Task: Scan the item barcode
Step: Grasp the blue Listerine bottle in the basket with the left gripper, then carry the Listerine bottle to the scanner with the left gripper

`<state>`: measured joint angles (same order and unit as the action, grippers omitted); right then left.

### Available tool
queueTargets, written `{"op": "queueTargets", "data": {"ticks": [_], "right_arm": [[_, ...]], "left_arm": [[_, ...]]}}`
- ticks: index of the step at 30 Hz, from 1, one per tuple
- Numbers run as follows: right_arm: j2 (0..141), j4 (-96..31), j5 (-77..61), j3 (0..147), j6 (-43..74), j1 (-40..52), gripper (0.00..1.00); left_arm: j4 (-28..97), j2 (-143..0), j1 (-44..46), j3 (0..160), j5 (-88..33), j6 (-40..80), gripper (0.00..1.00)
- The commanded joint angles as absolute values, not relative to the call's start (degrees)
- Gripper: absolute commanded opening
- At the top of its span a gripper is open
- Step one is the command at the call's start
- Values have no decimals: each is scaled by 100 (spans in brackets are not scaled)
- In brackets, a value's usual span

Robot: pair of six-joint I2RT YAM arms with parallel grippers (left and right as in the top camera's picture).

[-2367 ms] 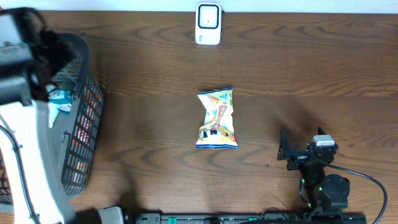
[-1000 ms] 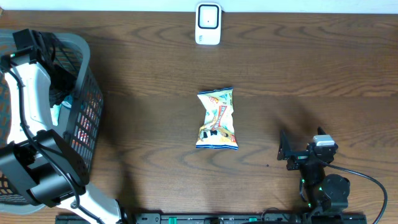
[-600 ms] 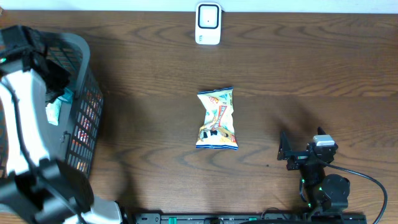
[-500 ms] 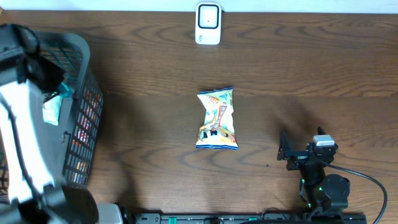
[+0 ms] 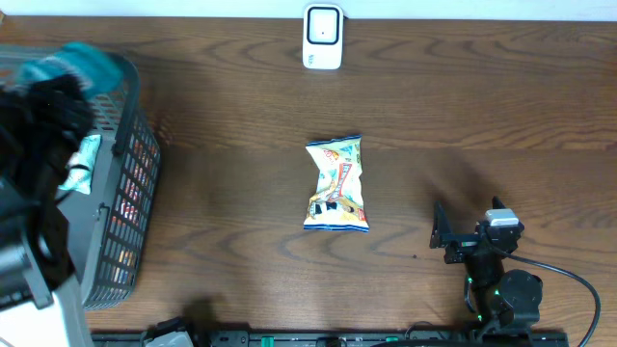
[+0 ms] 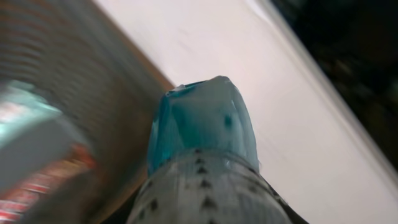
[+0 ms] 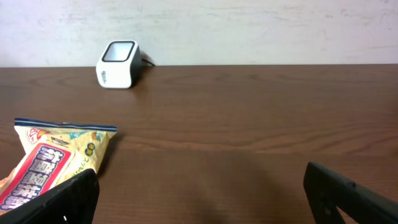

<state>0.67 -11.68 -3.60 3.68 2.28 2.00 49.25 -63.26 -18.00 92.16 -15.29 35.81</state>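
Left claw [image 5: 60,82] gripping teal packet [image 6: 202,121] over basket [image 5: 130,193], right claw [image 7: 202,190] wide open

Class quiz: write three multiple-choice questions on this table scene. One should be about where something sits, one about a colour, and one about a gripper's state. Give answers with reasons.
1. The white scanner stands:
A) at the far edge of the table, beyond the snack bag
B) inside the basket
C) on top of the snack bag

2. The packet filling the left wrist view is:
A) red
B) teal
C) black

3. The right gripper is:
A) shut on the snack bag
B) shut on the scanner
C) open and empty

Answers:
1 A, since the overhead view shows it by the far edge.
2 B, since its wrapper is blue-green.
3 C, since its fingers stand wide apart with only bare table between them.
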Motion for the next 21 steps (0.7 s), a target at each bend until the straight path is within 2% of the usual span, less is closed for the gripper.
{"op": "queueTargets", "data": {"ticks": [1, 12, 21], "right_arm": [[34, -1179, -336, 357, 152, 261, 99], [34, -1179, -336, 357, 154, 261, 99], [34, -1179, -336, 357, 152, 261, 99]], "left_arm": [[4836, -6344, -1256, 9327, -2526, 3830, 8], [4495, -7470, 1229, 9323, -2287, 3850, 8], [4112, -9432, 2477, 9323, -2292, 3844, 8]]}}
